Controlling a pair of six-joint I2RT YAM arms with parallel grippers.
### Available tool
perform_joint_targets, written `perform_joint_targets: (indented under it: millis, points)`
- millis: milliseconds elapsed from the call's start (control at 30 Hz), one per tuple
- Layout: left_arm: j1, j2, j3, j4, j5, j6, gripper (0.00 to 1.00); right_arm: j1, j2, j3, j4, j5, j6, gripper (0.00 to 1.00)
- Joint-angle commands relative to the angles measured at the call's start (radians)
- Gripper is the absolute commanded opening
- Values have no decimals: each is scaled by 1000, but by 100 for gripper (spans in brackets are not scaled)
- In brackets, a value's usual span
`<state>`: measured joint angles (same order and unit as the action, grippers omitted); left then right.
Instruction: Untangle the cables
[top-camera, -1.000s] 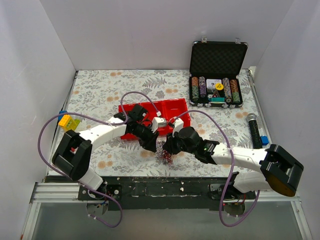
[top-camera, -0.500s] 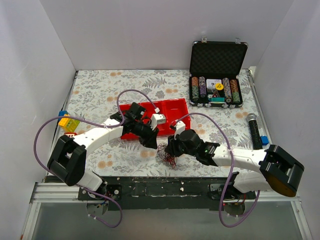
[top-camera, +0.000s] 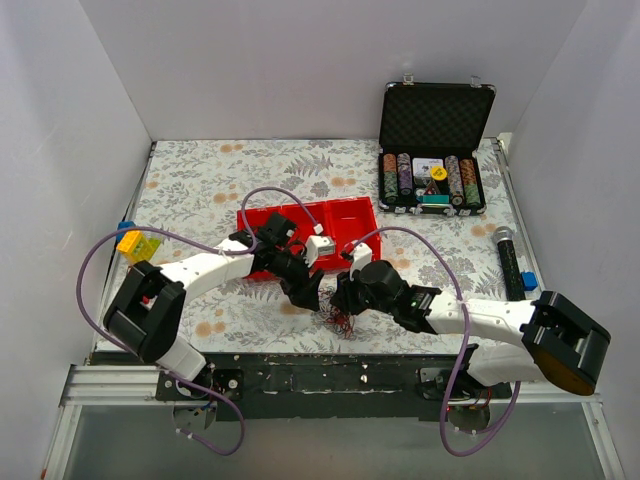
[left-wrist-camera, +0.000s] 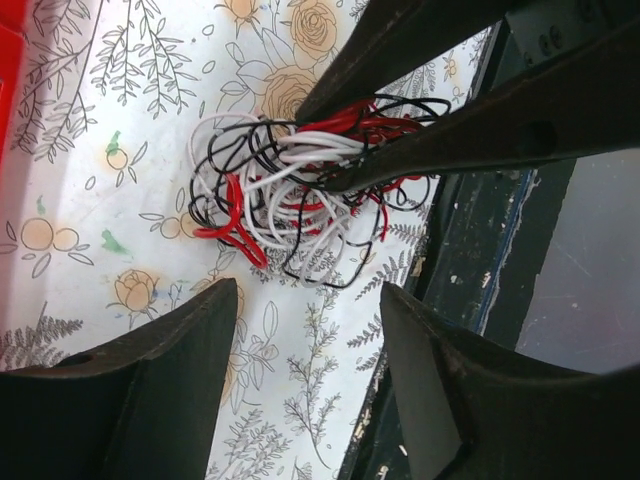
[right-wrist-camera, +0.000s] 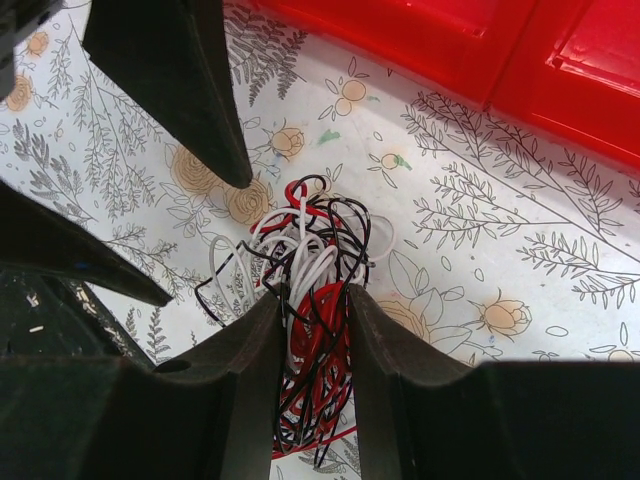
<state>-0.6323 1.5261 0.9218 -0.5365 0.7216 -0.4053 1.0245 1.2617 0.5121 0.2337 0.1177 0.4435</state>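
The cables (top-camera: 336, 320) are one tangled bunch of thin red, black and white wires on the floral tabletop near its front edge. My right gripper (top-camera: 343, 301) is shut on the bunch; in the right wrist view the fingers (right-wrist-camera: 262, 350) pinch red, white and black strands (right-wrist-camera: 315, 240) between them. My left gripper (top-camera: 306, 294) is open just left of the bunch. In the left wrist view its gap (left-wrist-camera: 308, 296) is empty, with the cables (left-wrist-camera: 285, 205) just beyond its fingertips.
A red tray (top-camera: 345, 215) lies behind both grippers. An open black case with poker chips (top-camera: 433, 175) stands at the back right. A black cylinder (top-camera: 509, 262) lies at the right edge, and a yellow block (top-camera: 131, 242) at the left. The black front rail (top-camera: 330, 375) runs close to the cables.
My left gripper has stayed about where it was. My right gripper still holds the bunch, which has shifted slightly toward the front edge.
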Motion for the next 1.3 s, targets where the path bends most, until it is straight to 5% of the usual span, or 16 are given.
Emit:
perform_joint_targets:
  millis: [0, 167, 367, 700, 933, 1267]
  points:
    - [-6, 17, -8, 66, 12, 14, 55, 9, -30, -4, 56, 10, 17, 37]
    - [-7, 52, 3, 90, 30, 2, 46, 11, -27, -12, 72, 8, 27, 36]
    - [-7, 57, 8, 98, 15, -3, 11, 9, -30, -21, 73, 13, 27, 36]
    - [-7, -66, 31, 64, -79, -9, 0, 11, -31, -49, 67, 22, 32, 40]
    - [-7, -145, 124, -91, -62, -30, 0, 9, -76, -50, -25, 115, 18, 74]
    - [-10, -241, 247, -217, -122, -67, 0, 19, -353, -63, 4, 133, -112, 86]
